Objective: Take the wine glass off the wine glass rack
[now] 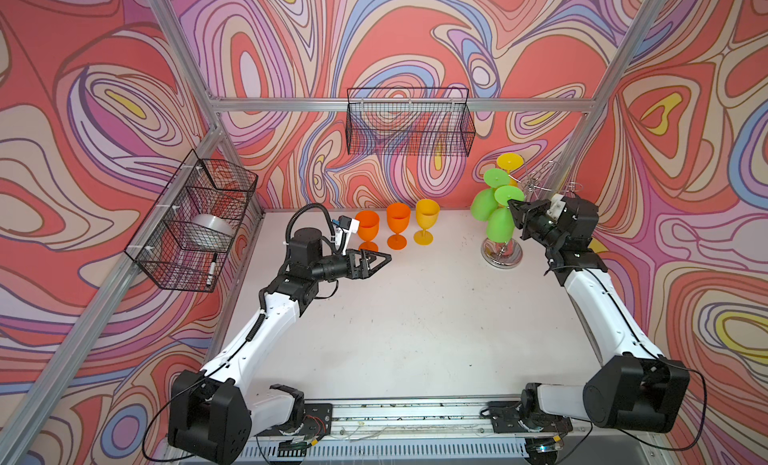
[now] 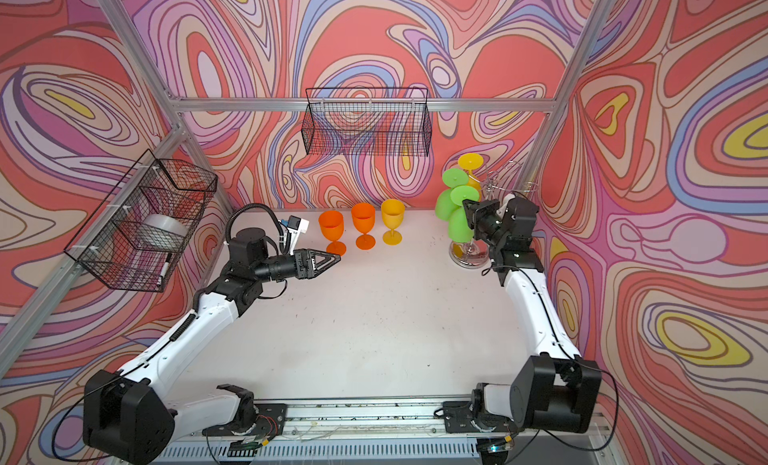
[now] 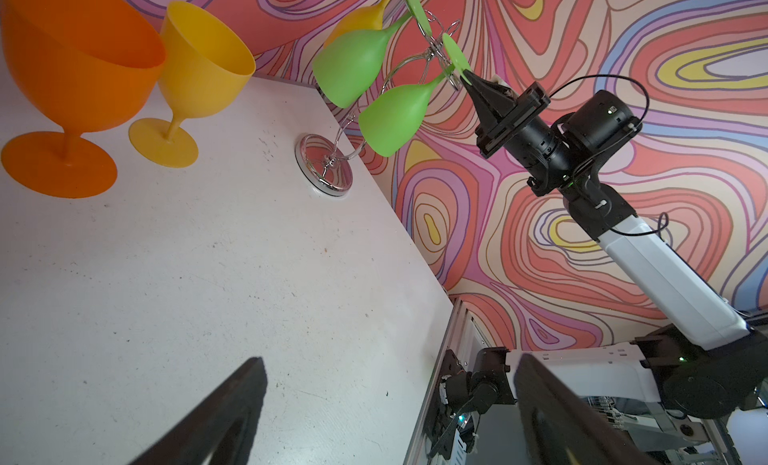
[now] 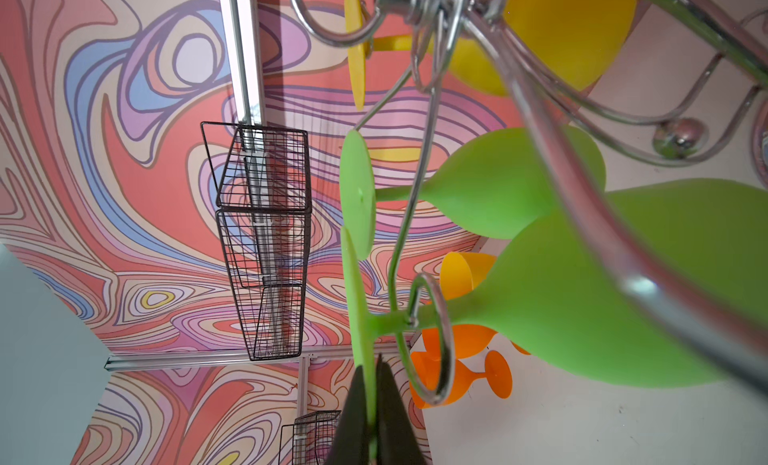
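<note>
My right arm reaches from its near mount up along the right edge of the desk (image 1: 415, 317), forearm raised, wrist bent leftward toward the wine glass rack (image 1: 500, 251). The rack stands on its mirrored base at the far right of the desk. The right pincer (image 4: 372, 371) is clenched on the thin rim of the foot of the green wine glass (image 4: 582, 296), which I see edge-on in the right wrist view. That glass hangs bowl-down on the rack, its stem passing through a wire loop, and it is the lower of two green ones in both top views (image 1: 498, 226) (image 2: 459, 230). A second green glass (image 1: 482, 205) hangs just beside it and a yellow glass (image 1: 508, 161) hangs behind, higher up.

My left arm stretches forward from its near mount, elbow low, wrist level, so the left pincer (image 1: 386, 258) points rightward, high over the desk. It is released, fingers spread wide with nothing between them, in the top views seen just in front of the foot of the nearest of two orange goblets (image 1: 368, 226) standing upright at the back. A yellow goblet (image 1: 426, 220) stands beside them.
</note>
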Robot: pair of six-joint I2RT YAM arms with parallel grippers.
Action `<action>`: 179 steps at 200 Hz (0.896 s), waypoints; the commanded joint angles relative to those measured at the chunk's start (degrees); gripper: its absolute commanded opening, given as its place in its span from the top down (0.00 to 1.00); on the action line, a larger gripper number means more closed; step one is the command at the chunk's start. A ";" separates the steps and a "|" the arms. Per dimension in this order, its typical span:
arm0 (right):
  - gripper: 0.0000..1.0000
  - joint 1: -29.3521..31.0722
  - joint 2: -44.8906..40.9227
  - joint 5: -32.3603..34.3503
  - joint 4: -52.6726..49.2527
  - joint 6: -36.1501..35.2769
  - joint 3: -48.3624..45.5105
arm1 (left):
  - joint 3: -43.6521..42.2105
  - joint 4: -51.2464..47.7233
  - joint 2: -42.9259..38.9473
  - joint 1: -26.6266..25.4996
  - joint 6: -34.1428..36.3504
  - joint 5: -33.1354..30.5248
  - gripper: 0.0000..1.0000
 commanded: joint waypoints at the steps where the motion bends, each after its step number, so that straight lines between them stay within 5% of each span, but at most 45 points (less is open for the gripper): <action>1: 1.00 0.33 1.09 -0.37 3.05 0.48 2.58 | 0.32 -0.19 0.32 -0.20 1.16 -0.31 0.06; 179: 1.00 0.09 -2.65 13.96 1.89 -1.67 0.29 | 0.76 -1.61 0.34 -0.27 2.23 -0.67 0.07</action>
